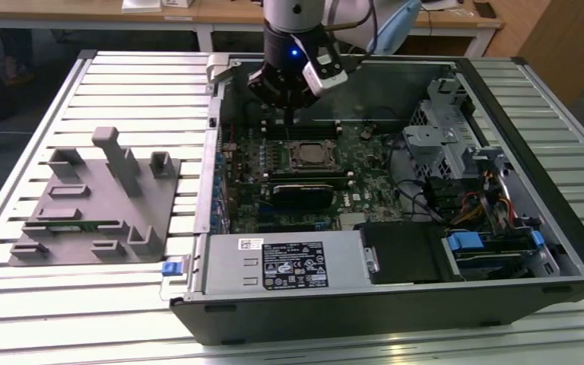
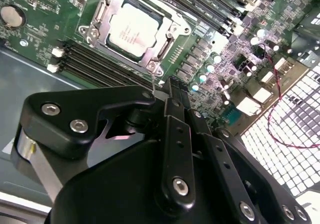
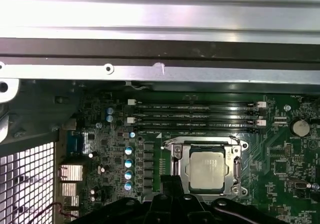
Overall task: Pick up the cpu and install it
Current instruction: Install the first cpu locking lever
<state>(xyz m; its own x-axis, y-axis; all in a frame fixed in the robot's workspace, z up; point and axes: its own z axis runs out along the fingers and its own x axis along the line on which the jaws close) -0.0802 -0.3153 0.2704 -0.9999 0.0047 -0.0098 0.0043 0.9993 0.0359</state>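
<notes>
My end effector (image 1: 288, 114) hangs inside the open computer case (image 1: 535, 228), fingers drawn together on nothing. The cpu (image 2: 131, 31) lies flat in its socket frame (image 2: 150, 64) on the motherboard (image 1: 373, 171), just below and ahead of my fingertips in both wrist views. Square, it has no long axis. My arm descends from above, wrist pointing straight down.

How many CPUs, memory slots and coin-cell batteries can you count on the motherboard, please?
cpu: 1
memory slots: 8
coin-cell battery: 1
Total: 10
</notes>
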